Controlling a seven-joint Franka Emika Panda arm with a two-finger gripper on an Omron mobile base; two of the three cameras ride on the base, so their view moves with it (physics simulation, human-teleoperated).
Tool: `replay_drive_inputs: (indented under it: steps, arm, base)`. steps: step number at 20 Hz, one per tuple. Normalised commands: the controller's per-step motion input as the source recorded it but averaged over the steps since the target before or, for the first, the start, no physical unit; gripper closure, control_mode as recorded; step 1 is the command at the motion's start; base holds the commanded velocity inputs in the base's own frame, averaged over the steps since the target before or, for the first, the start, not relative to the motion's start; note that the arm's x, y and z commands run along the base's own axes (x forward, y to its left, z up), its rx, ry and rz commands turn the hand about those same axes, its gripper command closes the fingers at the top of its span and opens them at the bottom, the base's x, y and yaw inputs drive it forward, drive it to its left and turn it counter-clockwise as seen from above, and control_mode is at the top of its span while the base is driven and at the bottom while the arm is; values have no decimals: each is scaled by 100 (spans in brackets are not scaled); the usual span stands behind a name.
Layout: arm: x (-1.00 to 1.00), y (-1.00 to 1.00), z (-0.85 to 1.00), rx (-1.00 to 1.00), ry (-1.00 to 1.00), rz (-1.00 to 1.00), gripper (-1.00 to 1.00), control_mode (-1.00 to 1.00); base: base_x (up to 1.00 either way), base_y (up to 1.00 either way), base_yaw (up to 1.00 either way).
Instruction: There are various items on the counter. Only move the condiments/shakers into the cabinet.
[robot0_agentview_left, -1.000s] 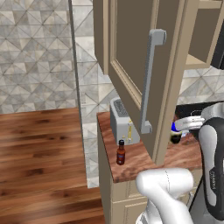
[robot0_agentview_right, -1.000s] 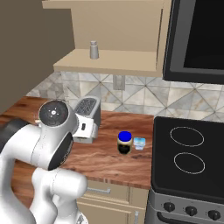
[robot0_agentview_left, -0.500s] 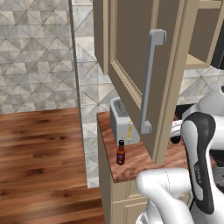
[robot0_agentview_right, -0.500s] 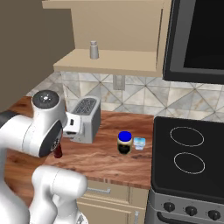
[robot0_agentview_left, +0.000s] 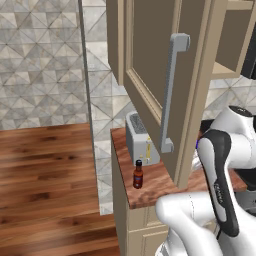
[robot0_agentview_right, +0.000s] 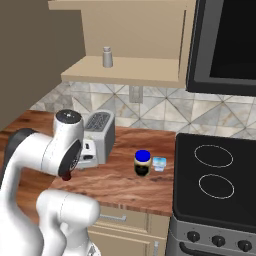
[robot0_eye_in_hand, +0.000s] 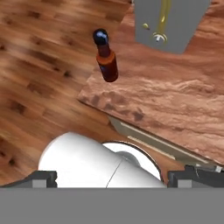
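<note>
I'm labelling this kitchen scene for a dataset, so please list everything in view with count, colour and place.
sauce bottle: one, dark red-brown, black cap, near the counter's left edge
shaker: one, pale grey, on the open cabinet shelf
jar: one, dark, blue lid, mid-counter
small tub: one, pale blue, beside the jar
toaster: one, silver, at the counter's back
counter: one, reddish-brown
cabinet door: one, beige, open
stove: one, black, right of the counter
gripper: one, dark tips, open, above the counter edge

Dark red bottle upright near counter corner, grey shaker on open cabinet shelf
</note>
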Motion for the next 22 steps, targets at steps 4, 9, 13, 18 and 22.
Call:
replay_drive_inputs:
  steps: [4,9,13,18,22]
  arm:
    - [2,0,-42,0,-1,25,-100,-100]
    - [9,0,-19,9,-11,27,-100,-100]
    - [11,0,-17,18,-17,27,-100,-100]
    - [3,0,-11,24,-20,22,-100,-100]
    - [0,3,-15,30,-25,16,-100,-100]
  base:
    - [0,0,0]
    - [0,0,0]
    - [0,0,0]
    - [0,0,0]
    - [0,0,0]
